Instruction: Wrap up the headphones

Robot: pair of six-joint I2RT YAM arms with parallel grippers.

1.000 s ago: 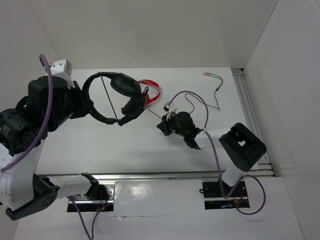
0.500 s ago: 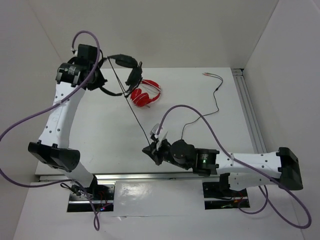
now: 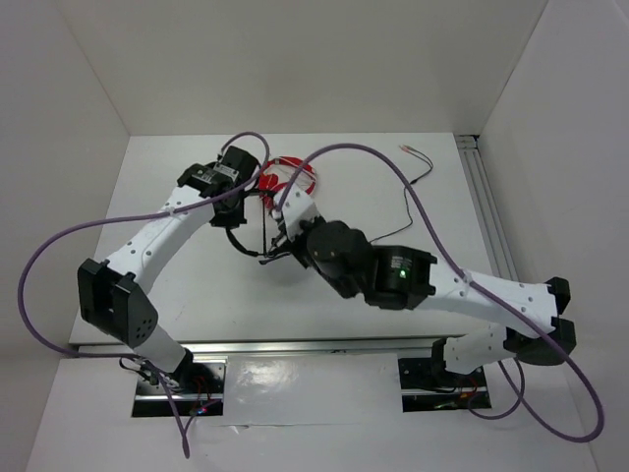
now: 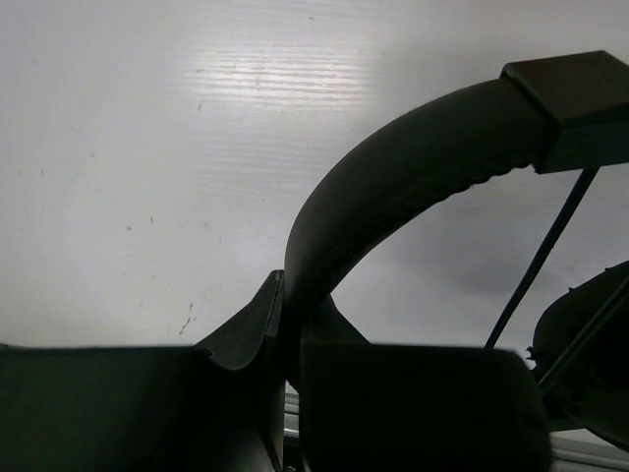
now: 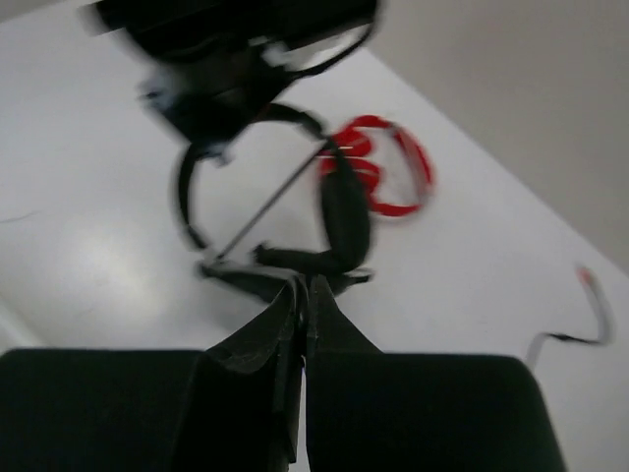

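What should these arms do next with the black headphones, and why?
Probably loop the right gripper round the headphones band: the left gripper clamps that band, the right seems shut on the cable, and loose cable trails across the table.

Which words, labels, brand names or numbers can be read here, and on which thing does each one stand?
No text can be read in any view.
The headphones: no print shows.
The red headphones: blurred, nothing legible.
The right arm: only a green light, no label.
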